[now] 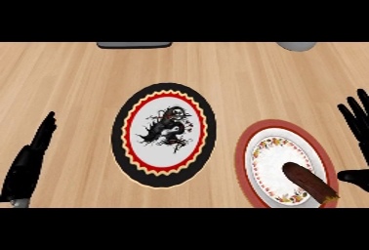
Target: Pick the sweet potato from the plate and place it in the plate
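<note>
Left of the black-rimmed plate (163, 134), our left hand (29, 163) rests open at the edge. Right of that plate, the sweet potato (310, 182) lies on the red-rimmed plate (249, 146). Further right, our right hand (357, 124) is open, holding nothing; we should curl around the potato's middle.

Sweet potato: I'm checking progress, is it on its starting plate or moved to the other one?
On its starting plate: the sweet potato lies on the red-rimmed plate; the black-rimmed plate holds nothing.
</note>
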### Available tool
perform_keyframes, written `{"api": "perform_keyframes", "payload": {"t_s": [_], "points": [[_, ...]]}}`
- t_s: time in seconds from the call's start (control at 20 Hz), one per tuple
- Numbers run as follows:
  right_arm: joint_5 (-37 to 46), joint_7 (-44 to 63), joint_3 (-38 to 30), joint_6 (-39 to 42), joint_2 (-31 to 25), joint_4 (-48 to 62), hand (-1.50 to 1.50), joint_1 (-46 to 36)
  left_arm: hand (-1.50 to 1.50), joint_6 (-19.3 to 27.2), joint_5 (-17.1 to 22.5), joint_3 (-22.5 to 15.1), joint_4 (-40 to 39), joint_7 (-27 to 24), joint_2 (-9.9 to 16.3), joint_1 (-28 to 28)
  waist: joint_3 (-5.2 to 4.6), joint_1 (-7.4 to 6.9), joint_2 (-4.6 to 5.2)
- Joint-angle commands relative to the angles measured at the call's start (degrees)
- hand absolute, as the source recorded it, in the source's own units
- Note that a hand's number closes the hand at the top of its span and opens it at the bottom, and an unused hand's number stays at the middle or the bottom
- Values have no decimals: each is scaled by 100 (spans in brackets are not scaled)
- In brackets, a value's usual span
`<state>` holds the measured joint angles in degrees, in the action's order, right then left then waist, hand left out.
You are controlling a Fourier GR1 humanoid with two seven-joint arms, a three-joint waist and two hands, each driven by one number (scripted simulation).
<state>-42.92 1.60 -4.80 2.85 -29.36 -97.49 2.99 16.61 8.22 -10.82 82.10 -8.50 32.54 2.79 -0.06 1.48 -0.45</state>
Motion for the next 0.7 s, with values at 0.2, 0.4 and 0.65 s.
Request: {"api": "perform_keyframes", "payload": {"t_s": [0.2, 0.4, 0.65], "points": [[-970, 707, -983, 1469, -984, -747, -150, 967, 0, -35, -220, 135, 32, -207, -93, 237, 5, -86, 30], [-398, 792, -1017, 2407, -1840, -535, -150, 1023, 0, -114, -165, 200, 79, -88, -2, 190, 6, -103, 32], [186, 965, -994, 3175, -2482, -23, -150, 770, 0, -207, -247, 118, 293, -40, -12, 249, 11, -205, 49]]}}
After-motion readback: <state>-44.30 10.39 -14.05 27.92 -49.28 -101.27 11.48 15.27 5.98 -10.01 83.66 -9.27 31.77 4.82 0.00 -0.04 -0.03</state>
